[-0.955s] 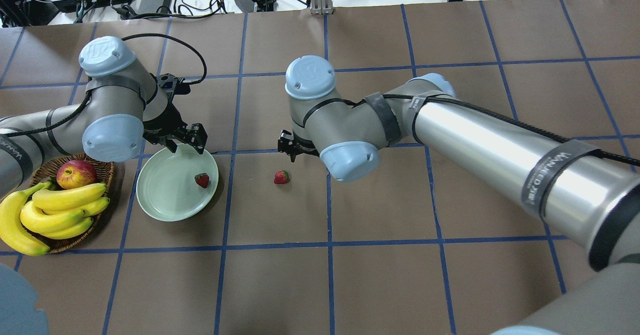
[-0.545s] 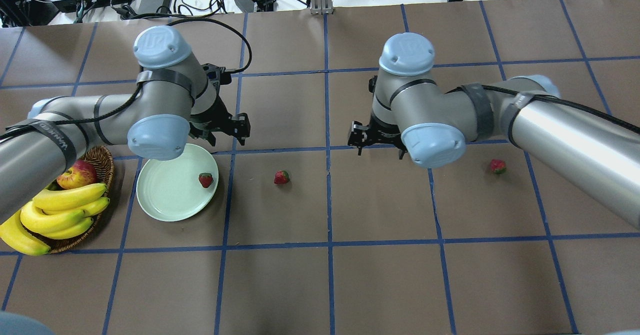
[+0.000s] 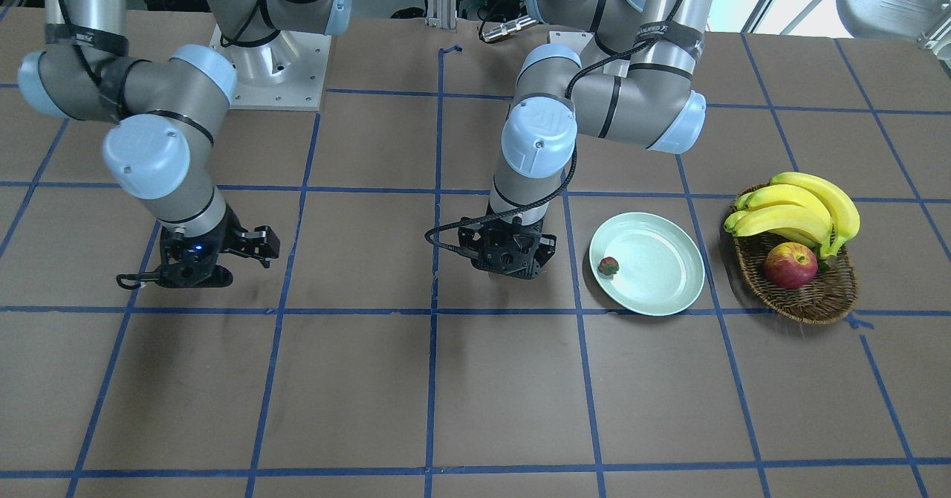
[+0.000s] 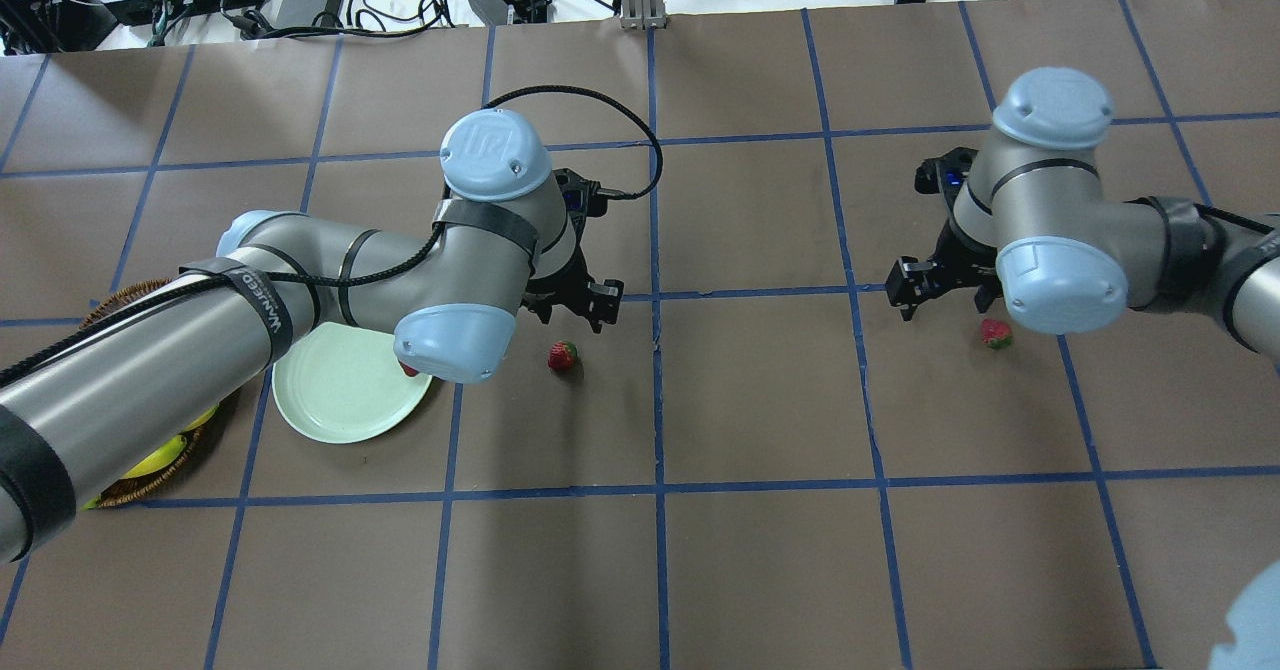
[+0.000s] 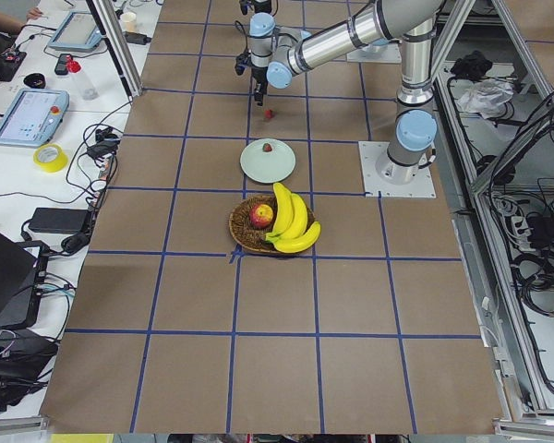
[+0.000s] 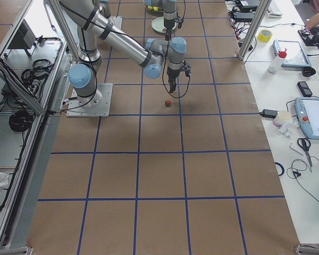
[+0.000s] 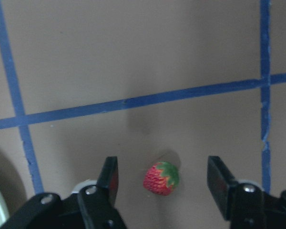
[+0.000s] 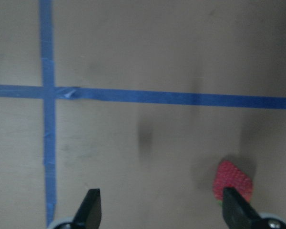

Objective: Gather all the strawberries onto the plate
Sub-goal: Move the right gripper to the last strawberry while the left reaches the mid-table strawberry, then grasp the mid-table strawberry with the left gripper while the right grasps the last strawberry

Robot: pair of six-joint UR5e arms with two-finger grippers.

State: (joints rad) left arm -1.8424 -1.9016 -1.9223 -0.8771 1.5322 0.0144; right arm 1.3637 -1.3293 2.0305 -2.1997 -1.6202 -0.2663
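The pale green plate (image 3: 661,249) lies on the brown table (image 4: 760,400). One strawberry (image 3: 608,265) rests inside it, close to the rim on the side toward the middle of the table. Just beside the plate stands a wicker basket (image 3: 810,301). It holds a bunch of bananas (image 3: 799,208) and a red-yellow apple (image 3: 790,265), and the apple sits against the bananas.

Two more berries lie on the bare table. The second strawberry (image 4: 562,355) is near the plate but apart from it. The left gripper (image 7: 162,167) hangs over this berry with its fingers spread wide. The berry sits between them and touches neither (its green cap points up and to the right in the wrist view).

The third strawberry (image 4: 995,333) lies well apart from the others, on the robot's right side. The right gripper (image 8: 161,200) is spread too and holds nothing. This berry is not centred between the fingers but lies close by one of them. The wrist view is blurred there, so I cannot tell whether finger and berry touch.

In the overhead view the left arm covers most of the basket and part of the plate, and its joint hides nearly all of the berry in the plate. In the front-facing view the two gripper bodies hide both berries on the table.
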